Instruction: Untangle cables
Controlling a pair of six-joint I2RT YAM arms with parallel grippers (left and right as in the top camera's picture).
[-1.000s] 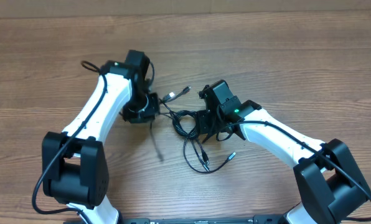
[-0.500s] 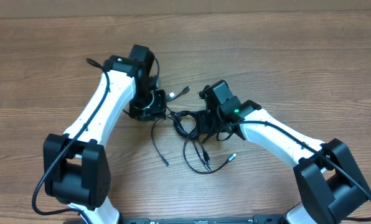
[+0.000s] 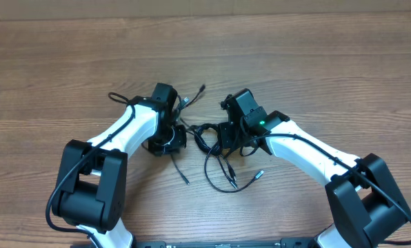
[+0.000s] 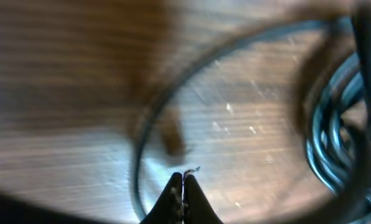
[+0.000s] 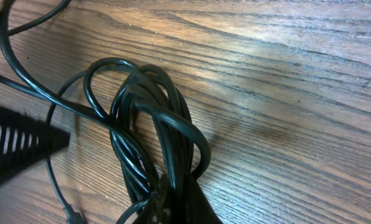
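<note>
The thin black cables (image 3: 204, 134) lie in a tangled coil on the wooden table between my two grippers. Loose ends trail toward the front (image 3: 185, 180) and one silvery tip (image 3: 258, 173) lies at the right. My right gripper (image 3: 224, 138) is shut on the coiled bundle (image 5: 136, 118), whose strands run into its jaws (image 5: 176, 193). My left gripper (image 3: 169, 142) sits just left of the coil. Its fingertips (image 4: 183, 180) are pressed together low over the wood. One thin cable (image 4: 139, 137) curves round them on the left, and the coil (image 4: 328, 143) is at the right.
Another cable end (image 3: 201, 89) points toward the far side behind the left wrist. The brown wooden table (image 3: 316, 76) runs out on all sides. The arms' own thicker black wires (image 3: 116, 96) loop beside the left arm.
My left arm has swung toward the front and right, lowering its gripper beside the coil. The far cable end shifted farther away. The right arm has not moved.
</note>
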